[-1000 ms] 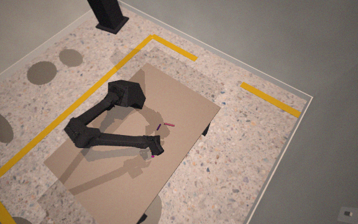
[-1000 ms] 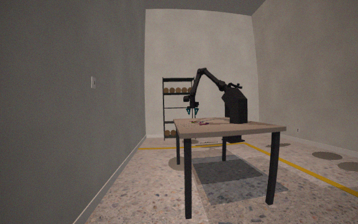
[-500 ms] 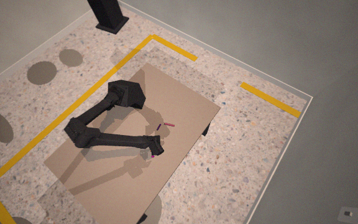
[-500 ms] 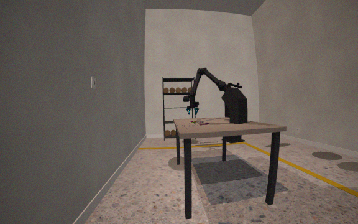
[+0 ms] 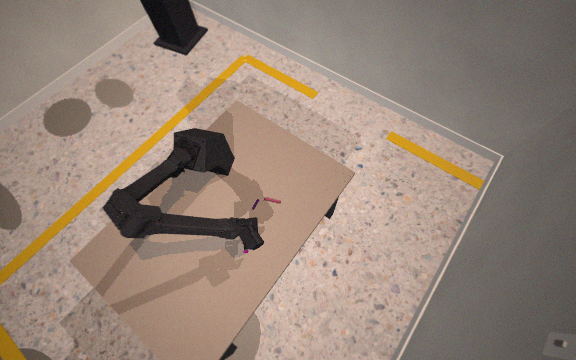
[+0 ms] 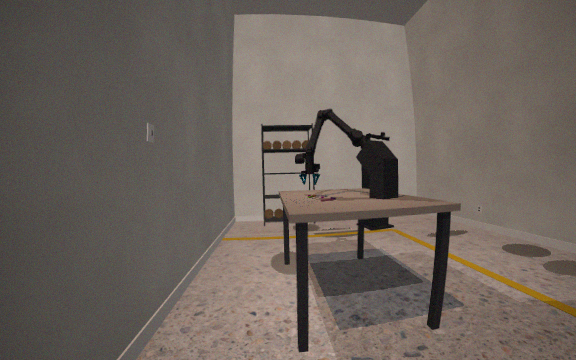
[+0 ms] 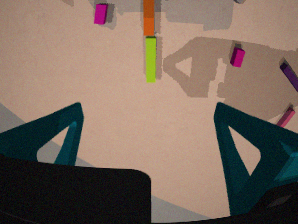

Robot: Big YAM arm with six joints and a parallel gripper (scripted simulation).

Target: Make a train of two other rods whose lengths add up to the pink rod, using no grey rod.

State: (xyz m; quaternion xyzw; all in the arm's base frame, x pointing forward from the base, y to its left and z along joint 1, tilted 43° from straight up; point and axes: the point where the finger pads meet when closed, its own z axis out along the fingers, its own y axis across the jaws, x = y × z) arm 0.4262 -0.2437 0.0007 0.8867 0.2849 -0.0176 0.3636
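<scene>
In the wrist view an orange rod (image 7: 149, 15) and a lime rod (image 7: 150, 59) lie flat, end to end in one straight line on the table. My gripper (image 7: 148, 109) hangs above them, open and empty, its teal fingers wide apart. It also shows in the exterior view (image 6: 310, 178), a little above the table. A magenta rod (image 7: 100, 14) lies left of the orange rod, a second magenta rod (image 7: 237, 56) to the right. The purple rod (image 7: 289, 76) and pink rod (image 7: 286, 117) lie at the right edge, also in the top view: purple (image 5: 255, 204), pink (image 5: 272, 200).
The arm's base (image 5: 203, 150) stands on the table's far side. A shelf with round items (image 6: 284, 170) stands behind the table. A dark post (image 5: 173, 25) stands on the floor beyond the yellow floor line.
</scene>
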